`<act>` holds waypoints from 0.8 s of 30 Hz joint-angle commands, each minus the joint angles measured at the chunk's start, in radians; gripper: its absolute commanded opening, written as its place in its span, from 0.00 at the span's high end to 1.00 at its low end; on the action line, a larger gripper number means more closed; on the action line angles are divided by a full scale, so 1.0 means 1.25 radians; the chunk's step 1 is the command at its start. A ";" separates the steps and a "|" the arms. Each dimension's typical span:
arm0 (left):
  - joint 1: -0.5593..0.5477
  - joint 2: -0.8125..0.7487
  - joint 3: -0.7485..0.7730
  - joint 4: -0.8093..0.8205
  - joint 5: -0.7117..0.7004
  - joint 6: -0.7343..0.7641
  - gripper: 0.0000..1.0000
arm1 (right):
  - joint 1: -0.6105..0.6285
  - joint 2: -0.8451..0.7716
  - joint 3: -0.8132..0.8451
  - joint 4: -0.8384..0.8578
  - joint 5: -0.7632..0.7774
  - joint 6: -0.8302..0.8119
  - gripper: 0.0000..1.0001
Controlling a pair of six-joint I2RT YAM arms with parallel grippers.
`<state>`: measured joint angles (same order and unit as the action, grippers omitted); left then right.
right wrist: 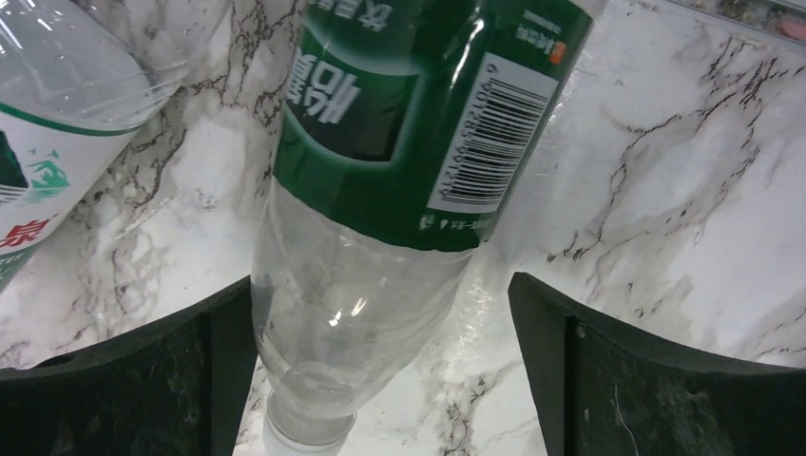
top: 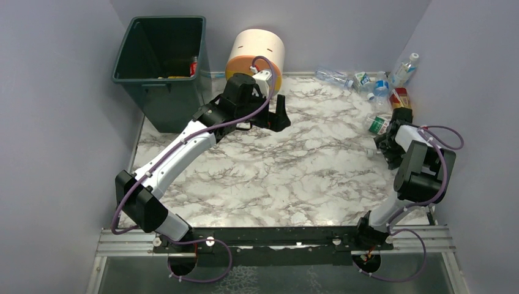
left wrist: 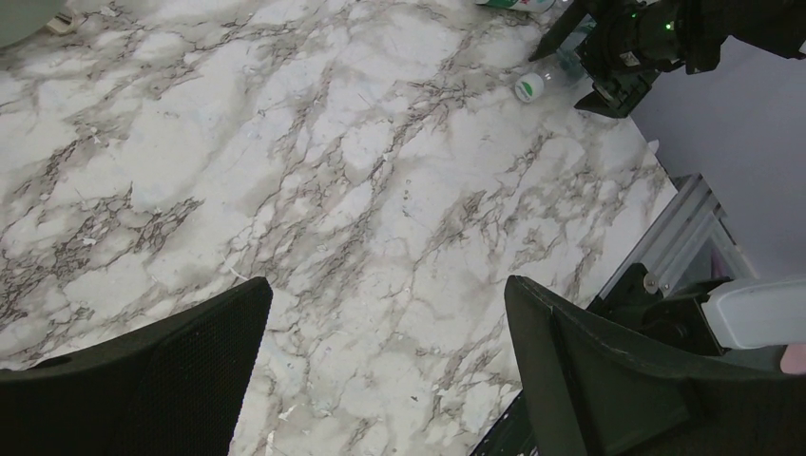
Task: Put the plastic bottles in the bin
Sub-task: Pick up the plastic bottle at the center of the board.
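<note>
A clear plastic bottle with a dark green label [right wrist: 409, 142] lies on the marble between the fingers of my open right gripper [right wrist: 380, 294]. Its neck points toward the camera and its side rests against the left finger [right wrist: 190, 361]. From the left wrist its white cap [left wrist: 526, 87] shows beside the right gripper [left wrist: 608, 81]. Several more bottles [top: 373, 86] lie in the back right corner. The dark green bin [top: 160, 67] stands at the back left with red and yellow items inside. My left gripper [top: 280, 113] hangs open over bare marble [left wrist: 388, 294], holding nothing.
A round cream and yellow cylinder [top: 257, 52] stands behind the left gripper, next to the bin. Another clear bottle with a white and green label [right wrist: 57, 114] lies just left of the right gripper. Purple walls close in both sides, and the right wall is close to the right arm.
</note>
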<state>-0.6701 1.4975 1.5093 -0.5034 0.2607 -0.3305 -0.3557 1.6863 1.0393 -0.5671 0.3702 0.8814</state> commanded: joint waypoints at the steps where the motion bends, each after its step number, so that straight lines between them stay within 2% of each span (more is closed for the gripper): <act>1: -0.005 -0.002 0.000 0.011 -0.009 0.014 0.01 | -0.007 0.017 0.014 0.017 0.031 -0.003 0.03; 9: -0.005 -0.001 -0.013 0.024 -0.003 0.011 0.01 | -0.007 -0.013 -0.025 0.055 -0.004 -0.033 0.18; 13: -0.005 -0.002 -0.006 0.030 0.006 0.007 0.01 | -0.007 -0.040 -0.051 0.082 -0.043 -0.060 0.33; 17: -0.005 -0.014 -0.003 0.028 0.012 0.006 0.01 | -0.005 -0.085 -0.095 0.129 -0.113 -0.093 0.52; 24: -0.005 -0.057 -0.038 0.029 0.009 0.004 0.01 | 0.052 -0.182 -0.139 0.102 -0.138 -0.121 0.53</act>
<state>-0.6701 1.4860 1.4860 -0.4942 0.2619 -0.3283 -0.3389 1.5433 0.8963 -0.4477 0.2371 0.7631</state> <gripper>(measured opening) 0.992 0.544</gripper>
